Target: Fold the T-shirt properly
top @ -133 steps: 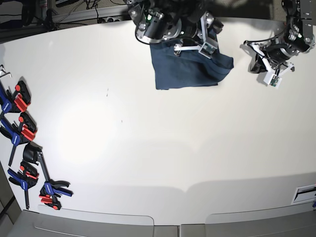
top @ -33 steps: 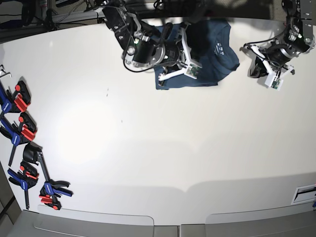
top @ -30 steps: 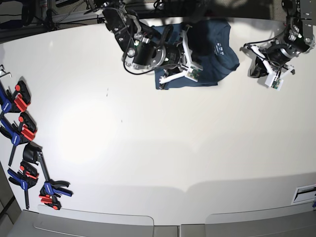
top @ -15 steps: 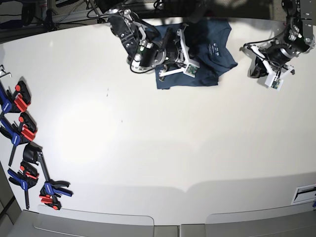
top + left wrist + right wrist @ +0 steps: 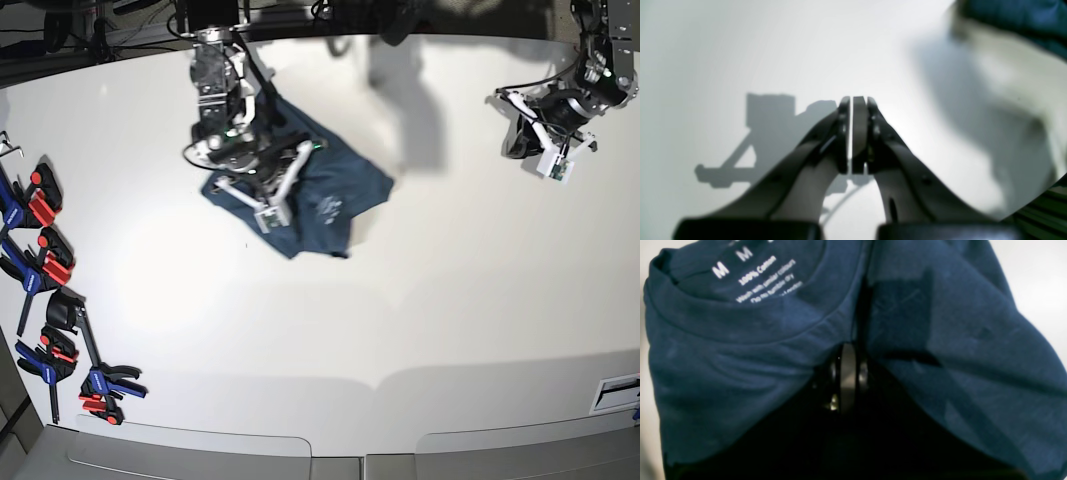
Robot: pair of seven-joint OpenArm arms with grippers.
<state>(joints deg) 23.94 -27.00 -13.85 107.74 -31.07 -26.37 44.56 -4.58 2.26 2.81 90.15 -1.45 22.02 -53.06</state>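
Note:
The dark teal-blue T-shirt (image 5: 345, 185) lies bunched and partly folded on the white table (image 5: 420, 320), left of the middle. My right gripper (image 5: 285, 185) is shut on it. In the right wrist view its fingertips (image 5: 848, 380) pinch the T-shirt (image 5: 957, 350) just below the collar, with the white neck label (image 5: 756, 276) beyond them. My left gripper (image 5: 520, 135) hovers at the far right, well apart from the shirt. In the left wrist view it (image 5: 852, 103) is shut and empty over the bare table.
Several blue and red clamps (image 5: 45, 260) lie along the left edge of the table. Cables and equipment sit beyond the back edge (image 5: 150, 25). A blurred dark blue patch (image 5: 1017, 16) shows in the left wrist view's top right corner.
My right arm has swung left and toward the front, dragging the T-shirt from the back middle to left of centre. The left arm has not moved.

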